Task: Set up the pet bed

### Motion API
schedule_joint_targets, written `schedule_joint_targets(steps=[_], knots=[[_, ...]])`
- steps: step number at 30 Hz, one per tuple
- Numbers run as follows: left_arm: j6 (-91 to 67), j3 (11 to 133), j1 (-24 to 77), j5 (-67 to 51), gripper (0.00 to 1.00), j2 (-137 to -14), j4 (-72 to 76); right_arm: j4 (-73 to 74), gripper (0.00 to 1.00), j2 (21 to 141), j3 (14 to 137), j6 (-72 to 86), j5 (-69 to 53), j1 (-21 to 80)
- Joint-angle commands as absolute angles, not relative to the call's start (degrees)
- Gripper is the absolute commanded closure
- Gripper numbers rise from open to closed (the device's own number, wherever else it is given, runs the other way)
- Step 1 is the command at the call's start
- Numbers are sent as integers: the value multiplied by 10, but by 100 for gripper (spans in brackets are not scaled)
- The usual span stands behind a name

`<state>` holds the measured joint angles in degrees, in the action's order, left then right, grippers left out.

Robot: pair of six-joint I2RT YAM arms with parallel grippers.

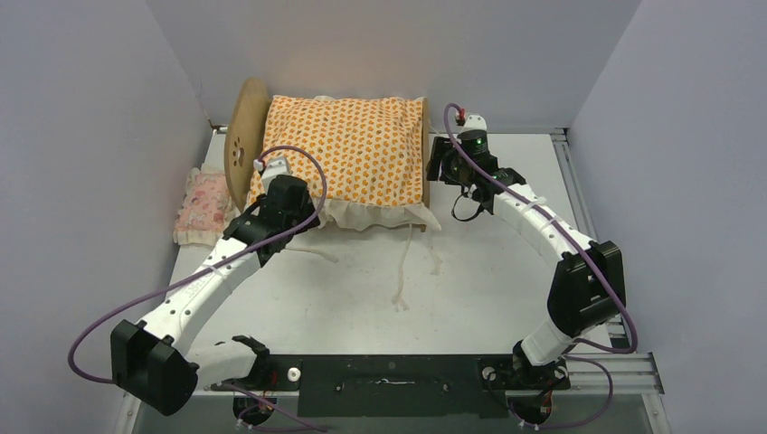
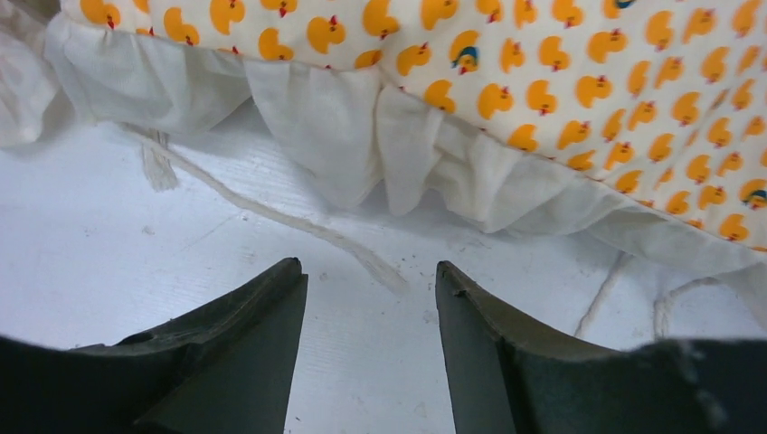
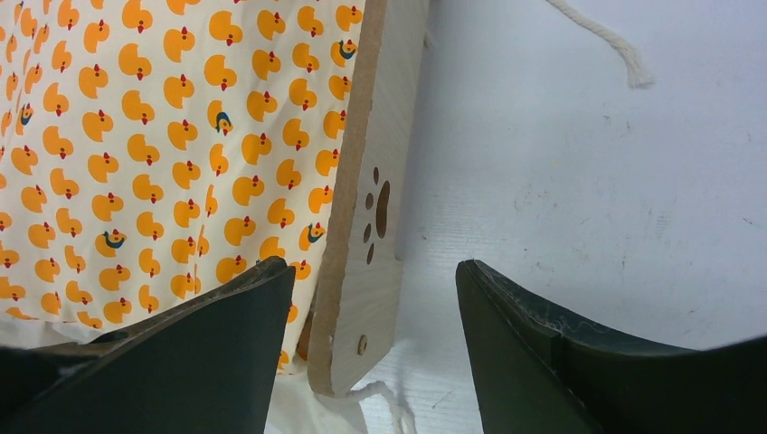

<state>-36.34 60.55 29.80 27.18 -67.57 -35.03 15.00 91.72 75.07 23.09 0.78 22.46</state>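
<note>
I see the pet bed (image 1: 242, 136) at the top middle of the counter (image 1: 506, 289). My left fingers (image 2: 235, 353) are apart by the cushion (image 2: 588, 72); my right fingers (image 3: 208, 344) are apart by the footboard (image 3: 371, 136).

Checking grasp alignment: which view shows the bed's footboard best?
Right wrist: the footboard fills mid-frame, paw cutout and lower corner clear, beyond the open right hand. Top external shows only its thin edge beside the cushion. Left wrist misses it, showing only cushion ruffle.
</note>
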Motion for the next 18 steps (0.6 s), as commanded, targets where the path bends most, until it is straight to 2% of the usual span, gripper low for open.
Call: schedule_joint_targets(steps=[1,8,13,15,18], knots=[[-379,560,258,180,46,-694,-255,119,33,932,770,227,-15,221],[-370,558,263,133,44,-762,-134,116,33,955,793,226,-23,221],[-363,552,273,161,47,-811,-91,110,33,953,782,233,-31,221],[-357,561,272,186,57,-831,-96,107,33,952,777,236,-34,221],[-340,592,270,249,86,-842,-161,108,33,951,773,236,-36,221]])
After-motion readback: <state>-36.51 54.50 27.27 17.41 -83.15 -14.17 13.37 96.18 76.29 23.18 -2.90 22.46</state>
